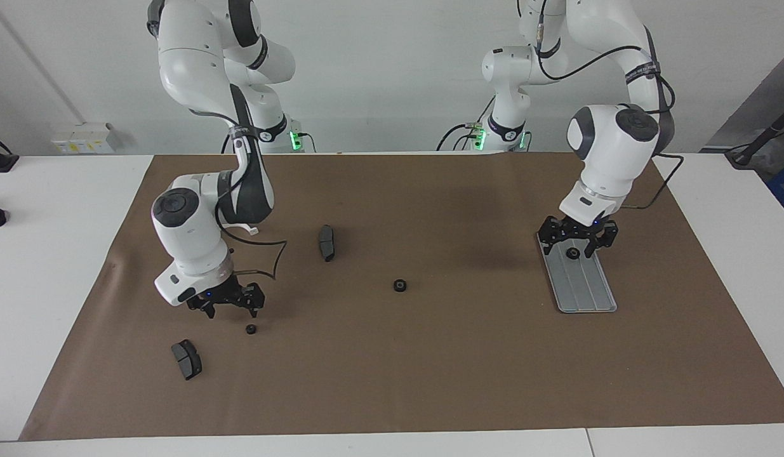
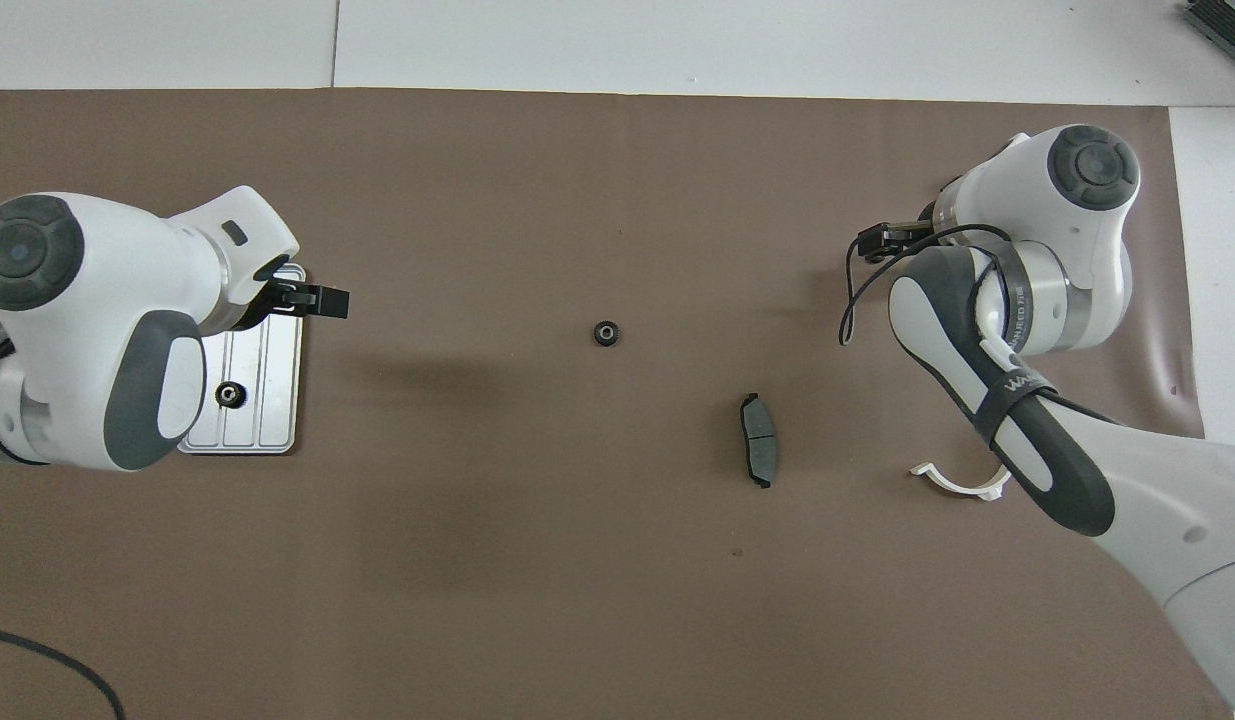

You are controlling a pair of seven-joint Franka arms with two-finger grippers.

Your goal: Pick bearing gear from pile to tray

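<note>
Three black bearing gears are showing. One bearing gear is lying in the silver tray at the right of the facing view, at the tray's upper end. I am seeing the left hand moving high above the tray, off to one side of that gear, with its fingers spread wide and gripping nothing.

The second gear is sitting alone on the brown mat near the centre of the frame, well apart from both hands.

The third, smaller gear is lying at the lower left of the facing view. The right hand is hanging low over the mat just above it in the frame, fingers apart, holding nothing and not touching the gear.

One dark grey brake pad is resting left of centre, and another brake pad is lying at the lower left, near the small gear. The white half-ring bracket is peeking out from under the right arm's elbow.

The white desk is carrying the mat.
</note>
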